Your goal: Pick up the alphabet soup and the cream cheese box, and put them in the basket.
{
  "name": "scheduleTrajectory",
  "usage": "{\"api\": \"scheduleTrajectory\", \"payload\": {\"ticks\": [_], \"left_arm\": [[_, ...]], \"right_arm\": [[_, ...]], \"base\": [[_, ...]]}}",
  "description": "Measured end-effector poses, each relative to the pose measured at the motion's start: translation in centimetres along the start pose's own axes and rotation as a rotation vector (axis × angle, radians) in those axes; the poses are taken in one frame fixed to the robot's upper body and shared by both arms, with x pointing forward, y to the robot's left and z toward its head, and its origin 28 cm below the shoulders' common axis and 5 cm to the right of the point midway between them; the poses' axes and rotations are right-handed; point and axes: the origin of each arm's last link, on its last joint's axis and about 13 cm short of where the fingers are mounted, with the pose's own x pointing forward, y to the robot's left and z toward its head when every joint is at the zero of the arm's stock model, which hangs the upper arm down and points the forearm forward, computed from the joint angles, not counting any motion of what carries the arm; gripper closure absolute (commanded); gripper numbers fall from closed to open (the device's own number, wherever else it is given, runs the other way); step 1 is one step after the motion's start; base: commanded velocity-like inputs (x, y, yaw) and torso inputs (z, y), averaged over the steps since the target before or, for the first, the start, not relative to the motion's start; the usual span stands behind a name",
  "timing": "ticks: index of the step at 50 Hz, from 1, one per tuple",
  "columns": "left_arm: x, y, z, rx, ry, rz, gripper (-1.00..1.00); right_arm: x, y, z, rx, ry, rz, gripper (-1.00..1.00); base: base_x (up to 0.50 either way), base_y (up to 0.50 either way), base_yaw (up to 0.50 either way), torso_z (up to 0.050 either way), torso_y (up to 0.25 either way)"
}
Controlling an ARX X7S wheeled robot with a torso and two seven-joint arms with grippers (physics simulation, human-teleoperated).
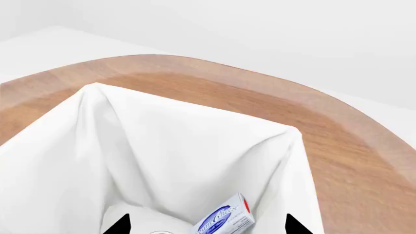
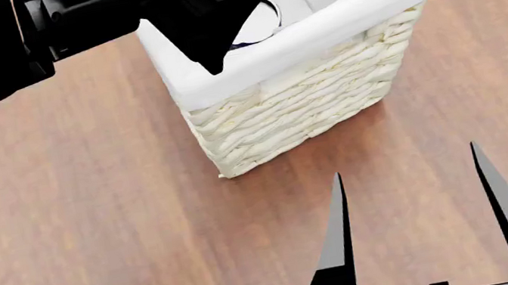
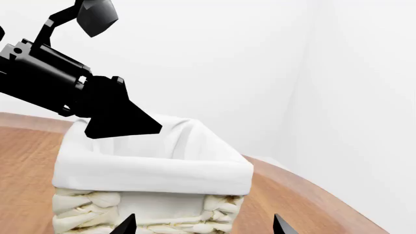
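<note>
The basket [image 2: 300, 112] stands on the wooden table, its white lining [image 1: 182, 146] folded over the rim. The cream cheese box [image 1: 224, 219] lies tilted inside it against the lining, red spot up. Beside it a round white can top with a black rim [image 2: 262, 22] shows in the basket; its label is hidden, so I take it for the alphabet soup. My left gripper [image 2: 214, 19] hangs over the basket's opening, jaws wide apart [image 1: 208, 223], touching nothing. My right gripper [image 2: 415, 224] is open and empty, low in front of the basket's near wall [image 3: 149, 195].
The rounded wooden table edge [image 1: 273, 83] curves behind the basket, with a white wall beyond. Bare wood [image 2: 95, 236] lies left and in front of the basket. The left arm [image 3: 52, 78] reaches over the basket from the left.
</note>
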Motion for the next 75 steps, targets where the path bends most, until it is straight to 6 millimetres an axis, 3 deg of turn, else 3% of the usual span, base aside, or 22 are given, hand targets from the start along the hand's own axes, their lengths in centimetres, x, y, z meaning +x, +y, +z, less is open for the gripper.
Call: {"api": "scheduleTrajectory", "payload": {"ticks": [8, 17, 29, 42, 75], "left_arm": [[0.0, 0.0, -0.1, 0.004, -0.015, 0.018, -1.0], [-0.2, -1.3, -1.9, 0.127, -0.193, 0.314, -1.0], [-1.9, -6.5, -7.7, 0.269, -0.482, 0.703, -1.0], [-3.8, -10.8, -11.7, 0.296, -0.663, 0.866, -1.0], [-5.1, -13.2, -13.3, 0.282, -0.753, 0.917, -1.0]], "right_arm": [[0.0, 0.0, 0.0, -0.002, 0.002, 0.0, -1.0], [-0.1, 0.0, -0.1, 0.001, 0.005, 0.001, -1.0], [-0.1, 0.2, -0.3, 0.02, 0.006, -0.004, -1.0], [0.1, 0.5, -0.5, 0.04, 0.009, 0.002, -1.0], [0.2, 0.5, -0.2, 0.066, -0.001, -0.002, -1.0]], "base": [[0.0, 0.0, 0.0, 0.0, 0.0], [0.0, 0.0, 0.0, 0.0, 0.0], [0.0, 0.0, 0.0, 0.0, 0.0], [0.0, 0.0, 0.0, 0.0, 0.0], [0.0, 0.0, 0.0, 0.0, 0.0]]}}
